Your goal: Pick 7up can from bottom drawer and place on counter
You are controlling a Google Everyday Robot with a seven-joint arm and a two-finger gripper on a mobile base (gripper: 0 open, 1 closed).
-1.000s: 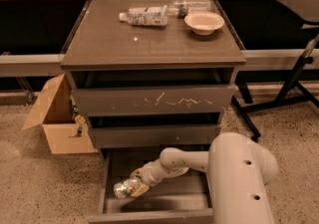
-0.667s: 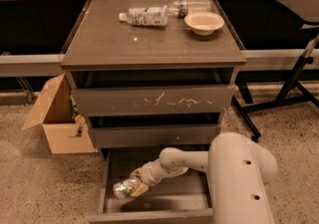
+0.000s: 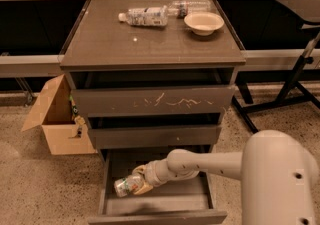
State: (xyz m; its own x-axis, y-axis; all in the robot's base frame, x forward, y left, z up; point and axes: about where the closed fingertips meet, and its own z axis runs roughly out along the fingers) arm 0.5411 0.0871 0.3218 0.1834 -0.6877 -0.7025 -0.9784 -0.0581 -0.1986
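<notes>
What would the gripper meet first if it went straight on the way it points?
The gripper, in the bottom drawer with the 7up can between its jaws, points toward the picture's left; that drawer's side wall probably comes first.

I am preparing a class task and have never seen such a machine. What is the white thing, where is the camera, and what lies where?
The white shape is a robot's arm. One camera looks down on it and a drawer cabinet. The arm's tool is inside the open bottom drawer, closed on the 7up can. On the counter lie a labelled bottle, a second bottle and a bowl. A cardboard box stands on the floor, left of the cabinet in the picture.
</notes>
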